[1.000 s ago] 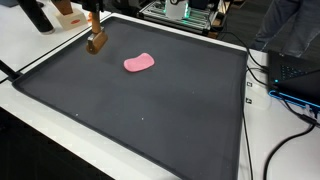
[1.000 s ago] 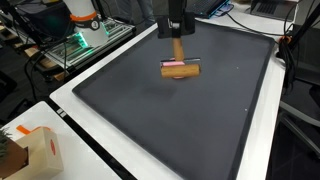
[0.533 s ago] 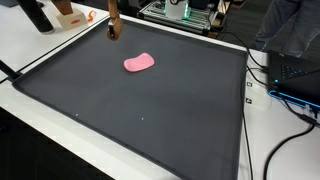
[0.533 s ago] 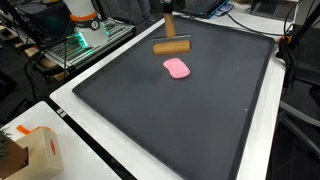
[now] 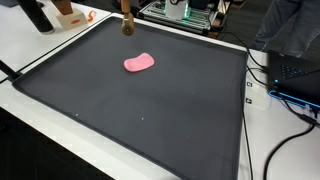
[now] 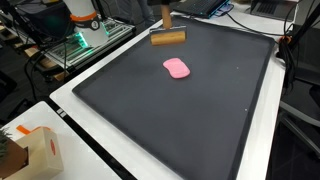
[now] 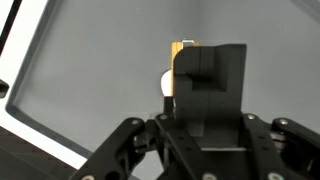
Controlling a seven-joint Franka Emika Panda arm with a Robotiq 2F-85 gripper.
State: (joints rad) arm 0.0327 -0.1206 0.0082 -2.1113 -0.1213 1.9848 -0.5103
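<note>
Looking along the wrist view, we see the end effector [image 7: 205, 55] filling the lower middle of the picture. Its dark fingers are drawn together, and a sliver of the wooden tool [image 7: 178, 48] shows just at their left edge, so we read it as clamped on that tool. A small pale patch sits below the wood against the fingers, and we cannot tell what it is. Behind them the mat [image 7: 90, 70] spreads out grey. In one exterior view the end effector itself lies above the top edge of the picture, and only the tool hangs into view. In an exterior view the wooden tool [image 6: 168, 37] shows a round head lying level, with a thin handle rising straight up from it out of frame. It hangs over the far part of the mat [image 6: 180, 130] and appears lifted off it. The pink lump [image 6: 177, 68] lies flat on the mat nearer the camera, apart from the tool. In an exterior view the tool [image 5: 127, 24] hangs by the far rim of the mat [image 5: 150, 120], and the pink lump [image 5: 139, 62] rests below and slightly right of it, not touching. The mat covers most of the white bench [image 5: 40, 45]. A cardboard box [image 6: 30, 150] stands on the bench at a near corner, and cables [image 5: 290, 130] trail beside the mat.
</note>
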